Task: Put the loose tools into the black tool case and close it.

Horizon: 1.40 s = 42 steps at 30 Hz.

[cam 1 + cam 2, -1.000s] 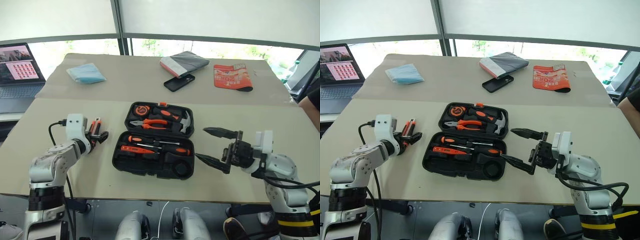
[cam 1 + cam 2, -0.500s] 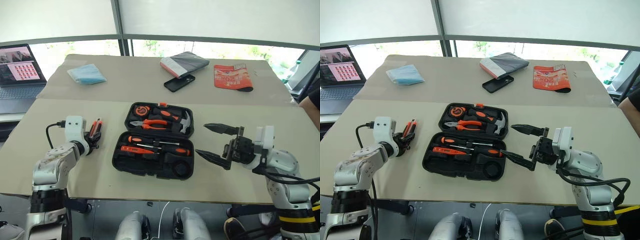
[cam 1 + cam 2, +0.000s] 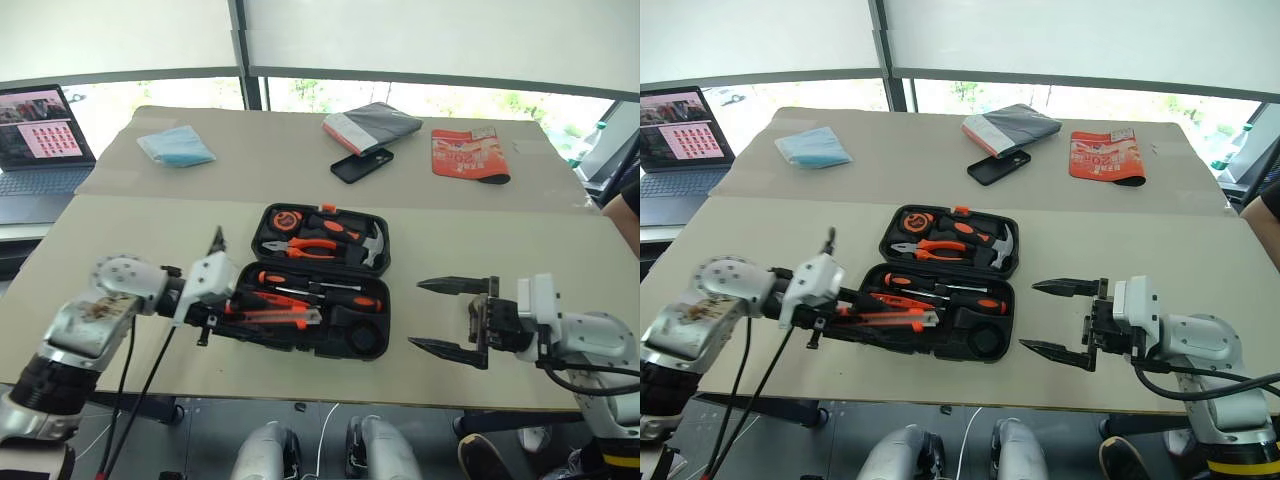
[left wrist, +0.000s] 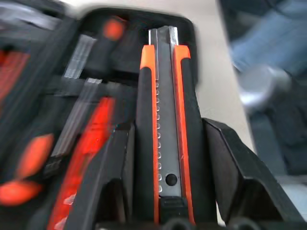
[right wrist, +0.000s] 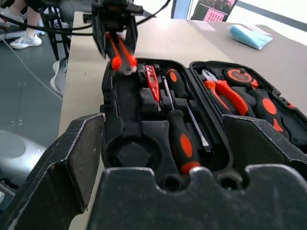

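Left gripper gripped the orange-and-black utility knife lengthwise over the near tray of the open black plastic clamshell tool case on the beige desk; right gripper stood wide open beside it.

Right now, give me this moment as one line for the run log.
left gripper: shut on utility knife, over open tool case | right gripper: open, beside case | lid: open
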{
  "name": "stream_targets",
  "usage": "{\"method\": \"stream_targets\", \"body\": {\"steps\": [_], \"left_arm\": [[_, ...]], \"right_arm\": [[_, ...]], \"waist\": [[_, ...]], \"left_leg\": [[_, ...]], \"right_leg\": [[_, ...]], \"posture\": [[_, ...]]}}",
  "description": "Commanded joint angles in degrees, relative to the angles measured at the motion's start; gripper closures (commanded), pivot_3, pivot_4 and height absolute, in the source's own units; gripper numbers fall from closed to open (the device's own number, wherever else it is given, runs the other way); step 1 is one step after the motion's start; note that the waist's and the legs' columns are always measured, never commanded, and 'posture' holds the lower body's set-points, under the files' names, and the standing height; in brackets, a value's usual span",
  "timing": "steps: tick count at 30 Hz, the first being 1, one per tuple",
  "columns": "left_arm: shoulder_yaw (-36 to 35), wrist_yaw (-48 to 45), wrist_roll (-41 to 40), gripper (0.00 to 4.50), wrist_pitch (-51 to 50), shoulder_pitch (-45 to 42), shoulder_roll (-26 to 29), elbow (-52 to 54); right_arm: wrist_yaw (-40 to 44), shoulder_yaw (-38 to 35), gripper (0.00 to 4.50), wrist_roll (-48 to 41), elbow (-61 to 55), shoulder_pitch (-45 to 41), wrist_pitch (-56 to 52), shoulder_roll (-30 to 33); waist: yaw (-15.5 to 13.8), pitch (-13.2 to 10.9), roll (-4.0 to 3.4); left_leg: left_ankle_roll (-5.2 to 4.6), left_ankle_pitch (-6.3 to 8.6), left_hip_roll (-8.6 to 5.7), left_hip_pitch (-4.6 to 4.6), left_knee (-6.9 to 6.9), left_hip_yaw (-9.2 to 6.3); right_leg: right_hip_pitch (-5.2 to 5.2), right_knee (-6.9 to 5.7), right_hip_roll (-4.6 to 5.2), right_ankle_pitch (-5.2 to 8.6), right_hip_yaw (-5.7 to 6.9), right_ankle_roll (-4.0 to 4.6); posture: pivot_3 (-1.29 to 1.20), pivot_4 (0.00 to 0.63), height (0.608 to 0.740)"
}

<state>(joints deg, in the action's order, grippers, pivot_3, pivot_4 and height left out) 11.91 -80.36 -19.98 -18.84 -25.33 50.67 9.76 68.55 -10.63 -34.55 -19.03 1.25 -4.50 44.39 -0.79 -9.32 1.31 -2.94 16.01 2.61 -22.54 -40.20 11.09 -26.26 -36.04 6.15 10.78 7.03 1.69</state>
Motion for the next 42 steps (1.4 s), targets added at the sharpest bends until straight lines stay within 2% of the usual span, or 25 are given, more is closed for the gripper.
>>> {"method": "stream_targets", "body": {"steps": [1, 4, 6, 22, 26, 28, 29, 33, 36, 40, 41, 42], "left_arm": [[4.2, 0.8, 7.2, 2.80, 5.5, -2.6, -1.1, -1.4], [5.4, 1.6, 9.0, 2.80, 6.3, -3.1, -2.6, -2.7], [5.9, 0.8, 10.2, 2.80, 8.1, -3.2, -2.7, -3.2], [8.5, 0.0, 12.9, 2.80, 9.3, -5.3, -6.9, -6.9], [7.9, 0.3, 11.3, 2.80, 5.9, -4.5, -7.7, -6.1], [7.2, 0.2, 9.8, 1.87, 4.2, -4.0, -7.9, -5.8], [6.2, 0.3, 8.7, 1.63, 5.3, -3.8, -8.6, -6.2], [1.1, 1.8, 6.5, 0.19, 10.4, -5.3, -11.1, -11.4], [-3.4, 2.4, 1.3, 0.07, 7.9, -6.6, -13.1, -12.7], [-6.3, 1.4, -0.9, 0.07, 8.9, -6.1, -13.0, -14.4], [-6.6, -0.3, -1.6, 0.64, 9.3, -5.1, -12.3, -14.1], [-6.6, -1.0, -1.6, 0.75, 9.7, -4.3, -11.7, -13.9]], "right_arm": [[-1.3, -2.9, 0.00, -1.9, -4.8, 2.0, -1.8, 0.9], [-2.6, -3.3, 0.00, -2.3, -6.8, 3.3, -3.0, 0.7], [-3.0, -3.4, 0.00, -2.4, -7.5, 3.7, -3.4, 0.6], [-5.4, -2.2, 0.00, -2.0, -8.4, 3.6, -4.5, -0.3], [-5.7, -1.8, 0.00, -1.7, -8.0, 3.0, -4.7, -0.7], [-5.7, -1.6, 0.00, -1.5, -7.8, 2.8, -4.7, -0.9], [-5.7, -1.5, 0.00, -1.5, -7.7, 2.7, -4.7, -1.1], [-5.4, -1.6, 0.00, -1.2, -7.1, 2.7, -4.4, -1.3], [-5.0, -1.9, 0.00, -1.1, -6.5, 2.9, -4.0, -1.3], [-4.9, -2.2, 0.00, -0.8, -5.8, 3.3, -3.6, -1.7], [-4.9, -2.2, 0.00, -0.7, -5.6, 3.6, -3.3, -1.8], [-4.9, -2.3, 0.00, -0.7, -5.4, 3.9, -3.2, -2.0]], "waist": [[0.0, 0.0, -0.01], [0.1, 0.0, -0.01], [0.1, 0.0, 0.00], [-0.1, 0.0, 0.00], [-0.1, 0.0, -0.01], [-0.1, 0.0, 0.00], [-0.1, 0.0, 0.00], [-0.1, 0.0, 0.00], [-0.1, 0.0, 0.00], [0.0, 0.0, -0.01], [0.0, 0.0, -0.01], [0.2, 0.0, -0.01]], "left_leg": [[-0.02, 0.00, 0.00, 0.01, 0.00, -0.03], [-0.12, 0.00, 0.01, 0.03, 0.01, -0.05], [-0.66, -0.29, 0.01, -0.02, 0.00, -0.05], [-0.90, -0.17, -0.03, -0.13, -0.14, -0.11], [-0.91, -0.17, -0.03, -0.13, -0.20, -0.13], [-0.93, -0.16, -0.04, -0.13, -0.21, -0.13], [-0.94, -0.16, -0.04, -0.13, -0.21, -0.13], [-0.97, -0.15, -0.05, -0.17, -0.22, -0.14], [-0.98, -0.15, -0.05, -0.23, -0.25, -0.15], [-1.00, -0.14, 0.00, -0.30, -0.56, -0.24], [-1.01, -0.14, -0.01, -0.29, -0.56, -0.25], [-1.01, -0.14, -0.01, -0.28, -0.56, -0.25]], "right_leg": [[0.01, 0.00, -0.02, 0.00, 0.00, 0.00], [0.02, 0.00, -0.06, 0.00, -0.05, 0.00], [-0.01, 0.01, -0.19, 0.00, -0.01, 0.00], [0.01, 0.04, -0.17, 0.00, 0.01, -0.04], [0.04, 0.02, -0.15, -0.01, 0.02, -0.05], [0.05, 0.03, -0.15, -0.01, 0.01, -0.06], [0.05, 0.03, -0.13, -0.01, 0.01, -0.06], [0.04, 0.04, -0.13, 0.00, 0.03, -0.10], [0.01, 0.03, -0.13, 0.00, 0.06, -0.11], [0.04, -0.05, -0.12, -0.01, 0.12, -0.13], [0.06, -0.06, -0.11, -0.03, 0.10, -0.15], [0.06, -0.06, -0.12, -0.03, 0.10, -0.15]], "posture": [[0.00, 0.150, 0.740], [0.00, 0.150, 0.740], [0.00, 0.150, 0.740], [0.00, 0.150, 0.740], [0.00, 0.150, 0.740], [0.00, 0.150, 0.740], [0.00, 0.150, 0.740], [0.00, 0.150, 0.740], [0.00, 0.150, 0.740], [0.00, 0.150, 0.740], [0.00, 0.150, 0.740], [0.00, 0.150, 0.740]]}}
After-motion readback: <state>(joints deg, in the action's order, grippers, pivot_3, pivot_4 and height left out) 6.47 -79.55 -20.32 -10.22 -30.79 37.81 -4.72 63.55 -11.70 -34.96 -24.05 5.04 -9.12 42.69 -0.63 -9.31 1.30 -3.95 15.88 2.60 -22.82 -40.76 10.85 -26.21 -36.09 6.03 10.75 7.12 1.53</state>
